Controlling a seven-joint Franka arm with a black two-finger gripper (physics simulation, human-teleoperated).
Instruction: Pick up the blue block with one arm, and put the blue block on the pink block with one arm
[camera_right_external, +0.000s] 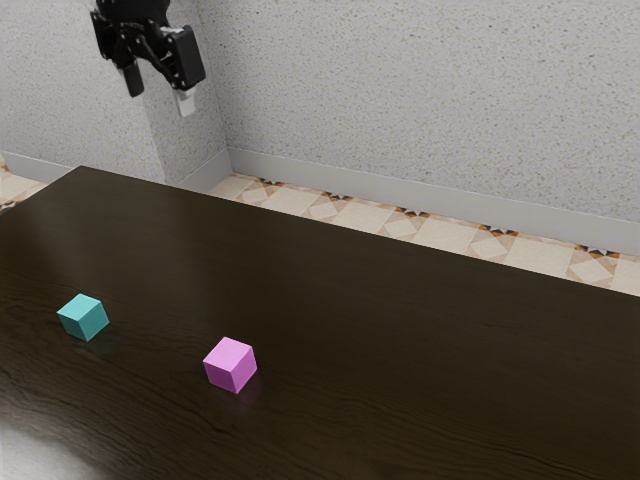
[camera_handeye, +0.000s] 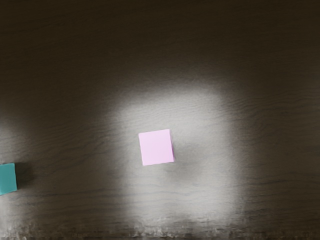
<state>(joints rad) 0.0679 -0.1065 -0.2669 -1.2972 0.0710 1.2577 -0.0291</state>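
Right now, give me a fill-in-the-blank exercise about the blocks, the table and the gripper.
1. The blue block lies toward the exterior view's ____ of the pink block.
2. On the table stand ____ blocks.
3. The gripper, open, hangs high above the table holding ____.
Missing words: left; two; nothing.

A pale glare pools on the dark table (camera_handeye: 60, 60) around the pink block (camera_handeye: 156, 147), the table's edges dim.

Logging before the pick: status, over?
Gripper open, high above table. Blue block on table, apart from pink block. Nothing between them.
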